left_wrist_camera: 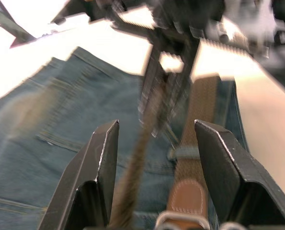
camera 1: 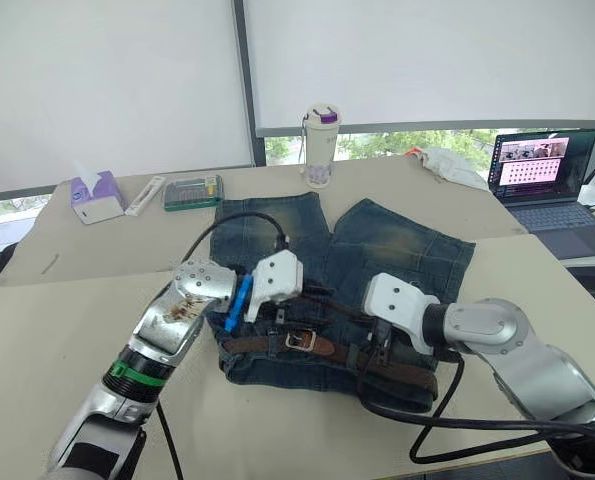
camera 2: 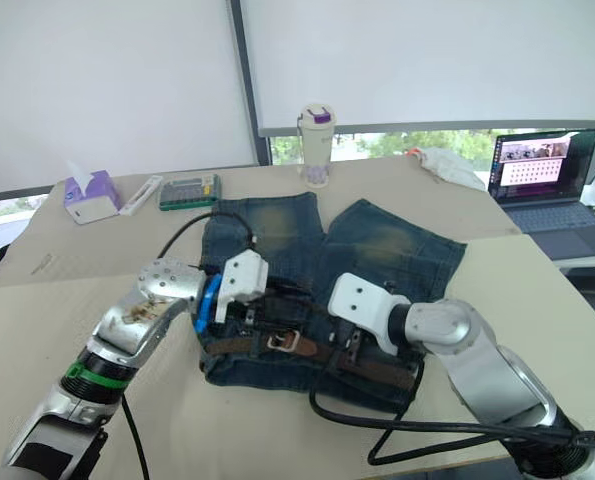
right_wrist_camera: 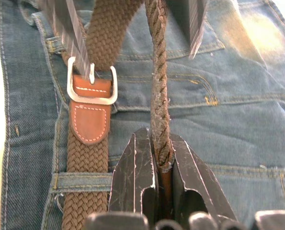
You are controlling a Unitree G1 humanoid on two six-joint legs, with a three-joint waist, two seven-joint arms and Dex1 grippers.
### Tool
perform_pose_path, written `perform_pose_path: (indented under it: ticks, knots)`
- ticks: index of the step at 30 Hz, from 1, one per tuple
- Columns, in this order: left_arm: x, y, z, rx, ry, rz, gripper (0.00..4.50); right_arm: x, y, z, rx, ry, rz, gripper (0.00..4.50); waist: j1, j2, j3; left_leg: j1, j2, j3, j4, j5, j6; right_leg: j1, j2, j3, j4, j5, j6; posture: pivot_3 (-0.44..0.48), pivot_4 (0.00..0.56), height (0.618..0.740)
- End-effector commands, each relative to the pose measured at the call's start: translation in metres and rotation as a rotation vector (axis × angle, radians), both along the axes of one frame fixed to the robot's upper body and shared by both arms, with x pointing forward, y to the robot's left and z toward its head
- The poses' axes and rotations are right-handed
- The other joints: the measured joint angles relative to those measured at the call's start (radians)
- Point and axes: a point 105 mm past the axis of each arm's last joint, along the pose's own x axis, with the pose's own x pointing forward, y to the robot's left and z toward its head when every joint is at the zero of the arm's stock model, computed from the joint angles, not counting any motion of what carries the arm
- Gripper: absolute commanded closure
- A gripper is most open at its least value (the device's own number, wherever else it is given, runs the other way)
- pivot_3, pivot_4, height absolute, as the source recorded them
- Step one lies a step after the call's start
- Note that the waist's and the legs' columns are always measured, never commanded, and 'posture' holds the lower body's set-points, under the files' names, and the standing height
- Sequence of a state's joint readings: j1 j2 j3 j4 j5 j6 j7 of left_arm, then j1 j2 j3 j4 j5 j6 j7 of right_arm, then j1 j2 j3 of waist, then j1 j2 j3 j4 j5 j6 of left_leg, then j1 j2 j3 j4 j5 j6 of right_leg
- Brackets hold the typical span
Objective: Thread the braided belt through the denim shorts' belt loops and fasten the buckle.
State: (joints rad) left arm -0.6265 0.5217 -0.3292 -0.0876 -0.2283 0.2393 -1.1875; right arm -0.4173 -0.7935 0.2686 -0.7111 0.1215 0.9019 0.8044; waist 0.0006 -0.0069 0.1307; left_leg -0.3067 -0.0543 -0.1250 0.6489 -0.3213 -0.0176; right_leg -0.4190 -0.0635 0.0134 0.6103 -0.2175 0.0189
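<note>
- Right pincer [right_wrist_camera: 154,191] is clamped tight on the free end of the braided belt [right_wrist_camera: 157,91], pulling it taut across the denim shorts [right_wrist_camera: 238,120]
- Left pincer [left_wrist_camera: 154,177] is half open, gripping nothing, with the strap running loose between its fingers just over the buckle [right_wrist_camera: 91,86]
- Belt lies along the near waistband, under at least one of the belt loops [right_wrist_camera: 82,181]; I judge the threading largely done, the fastening not, since the tail is outside the frame
- Shorts lie flat mid-table [camera 1: 57,330]
- Far side: tissue box [camera 1: 96,196], calculator [camera 1: 193,191], bottle [camera 1: 321,144]; laptop [camera 1: 549,175] far right, window blinds behind
</note>
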Motion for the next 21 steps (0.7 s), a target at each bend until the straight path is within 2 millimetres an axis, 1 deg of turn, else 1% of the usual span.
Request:
perform_pose_path:
  ticks: [1, 3, 6, 7, 8, 9, 11, 14, 15, 16, 18, 19, 21]
  knots:
    - [0.006, 0.001, 0.002, 0.03, -0.069, -0.015, 2.12, -0.003, 0.007, 0.012, 0.006, -0.049, 0.036, 4.5, 0.001, 0.0, 0.0, 0.0, 0.0, 0.0, 0.0, 0.0, 0.0, 0.0, 0.0, 0.0, 0.0, 0.0, 0.0, 0.0, 0.15, 0.74]
    - [0.008, 0.003, 0.001, 0.034, -0.075, -0.011, 2.69, -0.003, 0.007, 0.013, 0.01, -0.054, 0.035, 4.5, 0.002, 0.0, 0.0, 0.0, 0.0, 0.0, 0.001, 0.0, 0.0, 0.0, 0.0, 0.0, 0.0, 0.0, 0.0, 0.0, 0.15, 0.74]
    - [0.01, 0.002, 0.004, 0.017, -0.078, -0.007, 3.72, -0.004, 0.008, 0.013, 0.017, -0.05, 0.032, 4.5, 0.003, 0.0, 0.0, 0.0, 0.0, 0.0, 0.001, 0.0, 0.001, 0.0, 0.0, 0.0, 0.0, 0.0, 0.0, 0.0, 0.15, 0.74]
    - [0.01, 0.002, 0.006, 0.005, -0.077, -0.006, 3.99, -0.005, 0.008, 0.013, 0.019, -0.045, 0.033, 4.5, 0.003, 0.0, 0.0, 0.0, 0.0, 0.0, 0.001, 0.0, 0.001, 0.0, 0.0, 0.0, 0.0, 0.0, 0.0, 0.0, 0.15, 0.74]
    - [0.01, 0.001, 0.008, -0.005, -0.074, -0.005, 4.38, -0.006, 0.008, 0.012, 0.021, -0.042, 0.032, 4.5, 0.003, 0.0, 0.0, -0.001, 0.0, 0.0, 0.001, -0.001, 0.001, 0.0, 0.0, 0.0, 0.0, 0.0, 0.0, 0.0, 0.15, 0.74]
    - [0.009, 0.001, 0.01, -0.014, -0.069, -0.005, 4.47, -0.006, 0.008, 0.012, 0.023, -0.037, 0.03, 4.5, 0.003, 0.0, 0.0, -0.001, 0.0, 0.0, 0.001, -0.001, 0.002, 0.0, 0.0, 0.0, 0.0, 0.0, 0.0, 0.0, 0.15, 0.74]
    - [0.009, 0.002, 0.012, -0.026, -0.061, -0.005, 4.47, -0.007, 0.008, 0.011, 0.027, -0.026, 0.029, 4.5, 0.003, 0.0, 0.0, -0.001, 0.0, 0.0, 0.001, -0.001, 0.003, 0.0, 0.0, 0.0, 0.0, 0.0, 0.0, 0.0, 0.15, 0.74]
    - [0.009, 0.008, 0.009, -0.02, -0.052, 0.016, 4.47, -0.012, 0.011, 0.01, 0.081, 0.018, 0.051, 4.5, 0.003, 0.0, 0.0, 0.0, 0.0, 0.0, 0.001, -0.002, 0.003, 0.0, 0.0, 0.0, 0.0, 0.0, 0.0, 0.0, 0.15, 0.74]
    - [0.01, 0.012, 0.006, -0.014, -0.046, 0.028, 4.5, -0.015, 0.011, 0.008, 0.086, 0.036, 0.059, 3.58, 0.002, 0.0, 0.0, 0.0, 0.0, 0.0, 0.002, -0.002, 0.003, 0.0, 0.0, 0.0, 0.0, 0.0, 0.0, 0.0, 0.15, 0.74]
    - [0.01, 0.015, 0.002, -0.004, -0.044, 0.037, 4.5, -0.015, 0.011, 0.005, 0.083, 0.041, 0.054, 3.34, 0.002, 0.0, -0.001, 0.0, 0.0, 0.0, 0.002, -0.002, 0.003, 0.0, 0.0, 0.0, 0.001, 0.0, 0.0, 0.0, 0.15, 0.74]
    - [0.01, 0.022, -0.006, 0.029, -0.052, 0.052, 4.5, -0.011, 0.01, 0.0, 0.081, 0.034, 0.02, 2.66, 0.001, 0.001, -0.001, 0.0, 0.001, -0.001, 0.001, -0.002, 0.003, 0.0, 0.0, 0.0, 0.001, 0.0, 0.0, 0.0, 0.15, 0.74]
    - [0.009, 0.025, -0.012, 0.046, -0.052, 0.057, 4.5, -0.009, 0.009, -0.005, 0.073, 0.037, 0.007, 2.35, 0.0, 0.001, -0.001, 0.0, 0.001, -0.001, 0.001, -0.002, 0.003, 0.0, 0.0, 0.001, 0.001, 0.0, 0.0, 0.0, 0.15, 0.74]
    - [0.007, 0.031, -0.022, 0.067, -0.042, 0.075, 4.5, -0.012, 0.008, -0.023, 0.02, 0.065, 0.003, 1.65, 0.0, 0.001, -0.002, 0.0, 0.001, -0.001, 0.001, -0.002, 0.003, -0.001, 0.0, 0.001, 0.001, 0.0, -0.001, 0.0, 0.15, 0.74]
